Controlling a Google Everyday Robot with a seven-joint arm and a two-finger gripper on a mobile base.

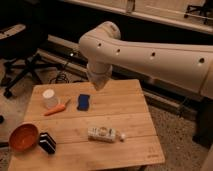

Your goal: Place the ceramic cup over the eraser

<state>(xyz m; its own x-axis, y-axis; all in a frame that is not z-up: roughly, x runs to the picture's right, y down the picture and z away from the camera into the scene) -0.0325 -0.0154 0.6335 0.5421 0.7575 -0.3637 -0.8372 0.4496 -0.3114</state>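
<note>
Setting: robotics lab or office-type workroom. Evidence: large white robot arm [150,55] reaching in from the right, its end effector [98,83] hanging closed above the far edge of a small wooden counter [127,127]; black swivel office chair [22,62] on castors at left; loose cables [61,77] on the speckled hard floor [176,131]; long pale ledge [165,12] across the back

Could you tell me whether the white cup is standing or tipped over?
Standing: the cup shows its round end up, beside the carrot. The shut gripper hangs above the table, apart from the cup.
</note>
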